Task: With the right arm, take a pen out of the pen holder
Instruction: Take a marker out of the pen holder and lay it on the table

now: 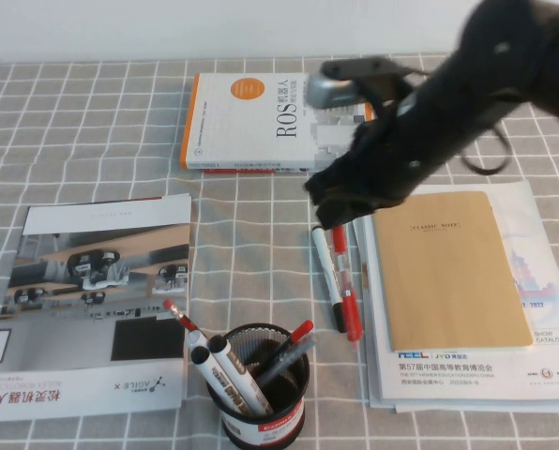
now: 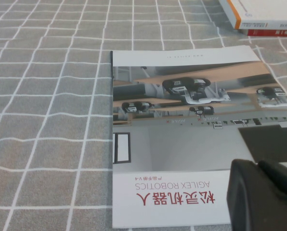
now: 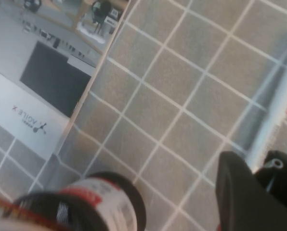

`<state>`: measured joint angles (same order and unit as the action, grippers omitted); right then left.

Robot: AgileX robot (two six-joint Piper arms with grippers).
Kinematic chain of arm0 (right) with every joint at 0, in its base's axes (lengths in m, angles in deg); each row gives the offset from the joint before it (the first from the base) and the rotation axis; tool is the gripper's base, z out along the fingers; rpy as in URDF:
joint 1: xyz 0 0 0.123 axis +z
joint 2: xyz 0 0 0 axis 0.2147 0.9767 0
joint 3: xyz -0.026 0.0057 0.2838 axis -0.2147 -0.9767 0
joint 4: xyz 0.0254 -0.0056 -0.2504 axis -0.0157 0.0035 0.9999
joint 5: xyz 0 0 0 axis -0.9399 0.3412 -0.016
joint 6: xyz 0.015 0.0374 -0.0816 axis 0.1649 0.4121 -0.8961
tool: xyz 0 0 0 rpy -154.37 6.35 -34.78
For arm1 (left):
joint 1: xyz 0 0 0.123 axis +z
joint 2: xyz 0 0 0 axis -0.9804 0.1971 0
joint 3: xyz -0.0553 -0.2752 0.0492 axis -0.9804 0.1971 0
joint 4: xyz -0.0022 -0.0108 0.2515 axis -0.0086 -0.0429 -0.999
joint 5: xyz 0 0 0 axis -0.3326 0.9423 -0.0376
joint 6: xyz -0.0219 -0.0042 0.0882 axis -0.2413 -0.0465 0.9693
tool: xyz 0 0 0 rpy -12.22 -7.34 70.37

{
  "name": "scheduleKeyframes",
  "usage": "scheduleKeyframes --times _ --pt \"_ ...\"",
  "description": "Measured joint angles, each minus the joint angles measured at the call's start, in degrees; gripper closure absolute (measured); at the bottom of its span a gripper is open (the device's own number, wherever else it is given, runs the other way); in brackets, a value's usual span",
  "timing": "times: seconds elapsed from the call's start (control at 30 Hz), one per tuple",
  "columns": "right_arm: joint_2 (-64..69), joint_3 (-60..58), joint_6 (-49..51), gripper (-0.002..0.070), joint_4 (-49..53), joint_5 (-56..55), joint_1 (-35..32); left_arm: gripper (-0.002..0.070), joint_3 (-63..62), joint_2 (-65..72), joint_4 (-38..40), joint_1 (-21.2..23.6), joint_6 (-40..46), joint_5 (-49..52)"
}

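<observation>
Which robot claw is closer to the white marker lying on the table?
Right. The right gripper hangs just above one end of the white marker; the left gripper is away short of the brochure.

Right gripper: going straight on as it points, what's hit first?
Right gripper points down at the loose pens beside the notebook; probably those, depth unclear. Left gripper is short of the brochure.

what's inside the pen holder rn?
Pen holder: two black-capped markers, a red-tipped pen, a red pen, a grey one; lower ends hidden by its wall. Right gripper hangs over table pens, left gripper short of the brochure.
</observation>
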<state>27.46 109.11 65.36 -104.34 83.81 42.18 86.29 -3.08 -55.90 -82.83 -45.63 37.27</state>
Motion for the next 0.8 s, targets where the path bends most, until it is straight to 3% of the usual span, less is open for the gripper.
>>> scheduleKeyframes --times 0.53,0.8 --pt "22.2 22.0 2.1 0.0620 0.6 6.9 0.8 0.0678 0.0 0.0 0.0 0.0 0.0 0.0" --pt "27.8 27.6 2.4 0.0620 1.1 7.1 0.8 0.0678 0.0 0.0 0.0 0.0 0.0 0.0"
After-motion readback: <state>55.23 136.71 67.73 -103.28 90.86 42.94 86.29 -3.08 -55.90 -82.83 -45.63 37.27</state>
